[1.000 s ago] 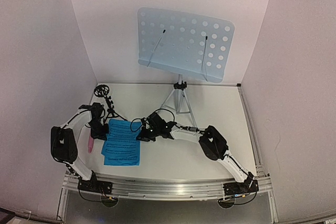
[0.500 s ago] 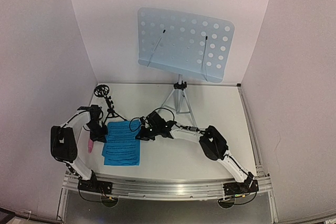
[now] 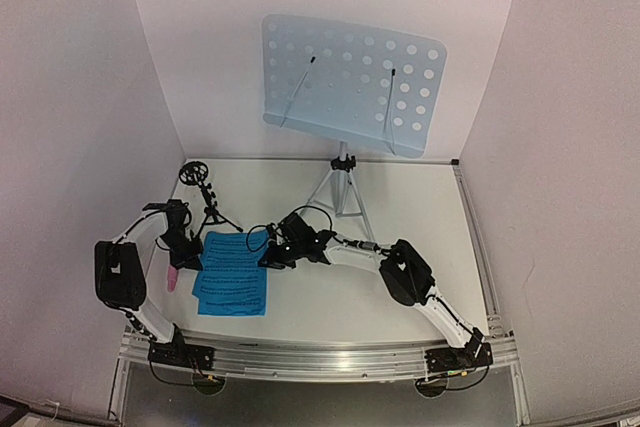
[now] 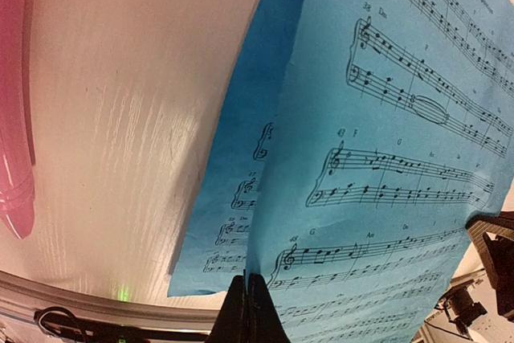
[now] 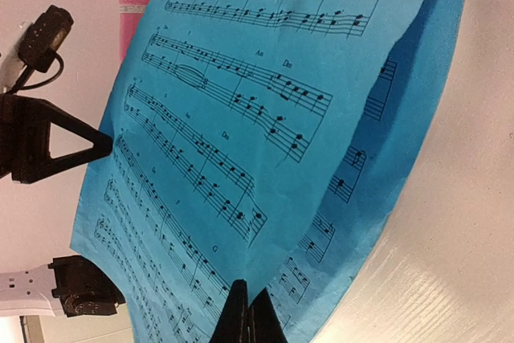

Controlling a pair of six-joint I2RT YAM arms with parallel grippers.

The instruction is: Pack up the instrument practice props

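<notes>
The white counter (image 3: 410,209) is enclosed by pale walls. Beyond both pincers, at the back, the silver-tripod music stand (image 3: 343,187) is set upright, and its perforated pale-blue desk (image 3: 350,82) is tilted towards the arms.

The two blue music sheets (image 3: 232,282) are spread on the counter between the two pincers, one stacked on the other with the edges offset. The left pincer (image 3: 192,259) is placed at the stack's left edge and the right pincer (image 3: 266,257) at its right edge.

In the left wrist view, the left pincer (image 4: 246,287) is seen pressed fully together, with the near edge of the upper sheet (image 4: 385,158) pinched in it. The lower sheet (image 4: 241,182) is seen flat on the counter, offset to one side. In the right wrist view, the right pincer (image 5: 247,295) is likewise clamped tight on the opposite edge of the upper sheet (image 5: 241,118), which is bowed up above the lower sheet (image 5: 377,118).

The small black tripod mic stand (image 3: 208,209) is stood just behind the left pincer, and its ring mount (image 3: 192,173) is raised to the back left. The pink stick microphone (image 3: 172,277) is laid on the counter just outside the left pincer, on the side away from the sheets, and a strip of it (image 4: 14,118) is caught at the edge of the left wrist view.
</notes>
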